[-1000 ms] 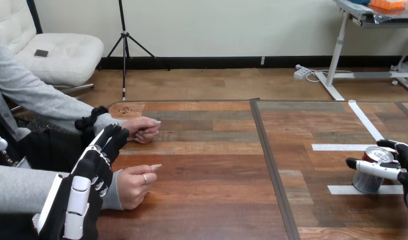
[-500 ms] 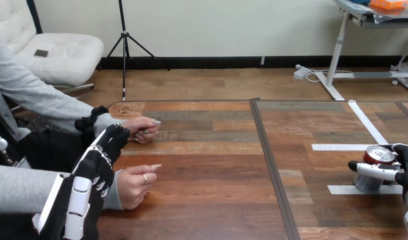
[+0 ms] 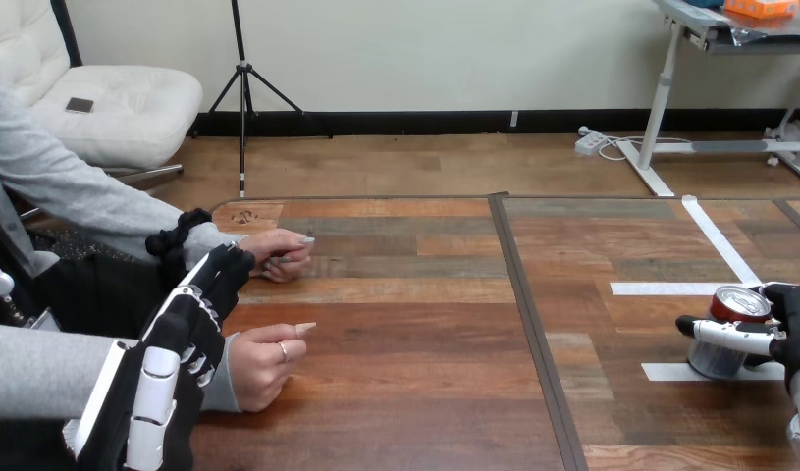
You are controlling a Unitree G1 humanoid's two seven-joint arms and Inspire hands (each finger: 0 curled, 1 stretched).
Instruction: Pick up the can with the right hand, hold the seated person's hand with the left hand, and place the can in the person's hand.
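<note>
Right hand (image 3: 796, 319) at the right edge of the brown wooden plank table (image 3: 415, 324), fingers and thumb wrapped round the silver metal can with a red top rim (image 3: 715, 359). Can is upright, on or just over the near white tape strip (image 3: 667, 372); cannot tell if its base touches. Left hand (image 3: 185, 329) is raised at the lower left, fingers relaxed and holding nothing, over the grey-sleeved wrist of the person's nearer hand (image 3: 263, 361); contact unclear. That hand rests loosely curled on the table. The person's farther hand (image 3: 278, 250) is also curled on the table, just beyond the left hand's fingertips (image 3: 231, 263). Can well apart from both of the person's hands.
</note>
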